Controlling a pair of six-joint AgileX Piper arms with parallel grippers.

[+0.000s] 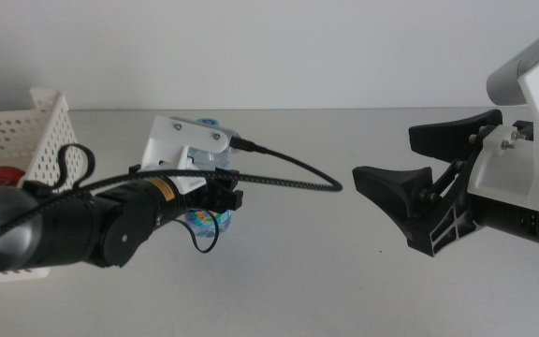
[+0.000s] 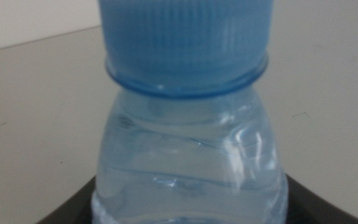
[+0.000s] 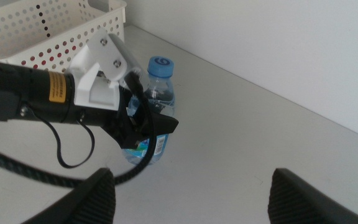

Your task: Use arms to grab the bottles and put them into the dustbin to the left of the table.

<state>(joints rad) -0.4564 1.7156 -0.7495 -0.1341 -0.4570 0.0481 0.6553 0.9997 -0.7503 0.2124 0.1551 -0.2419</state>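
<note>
From where I sit, my right claw [image 1: 396, 159] hangs nearest me above the right half of the table [image 1: 326, 281], its two dark jaws spread wide with nothing between them, well apart from the bottle. Further in, the left arm reaches over from the table's left side and its left claw [image 1: 221, 198] sits around the small clear water bottle [image 1: 204, 221] with the blue cap [image 3: 160, 66]. In the right wrist view I see a dark jaw lying against the bottle's body just above its label, and the left wrist view is filled by the cap and the clear shoulder, with the dark jaws curving in at either side of the body; I read that as the claw pinching the bottle, which is held upright over the table a little left of the middle. A black cable [image 1: 293, 180] loops off the left wrist's white housing [image 1: 181, 142]. At the table's left edge stands the white perforated dustbin [image 1: 26, 131], with something red [image 1: 6, 178] showing inside it behind the holes; I cannot tell more of it.
</note>
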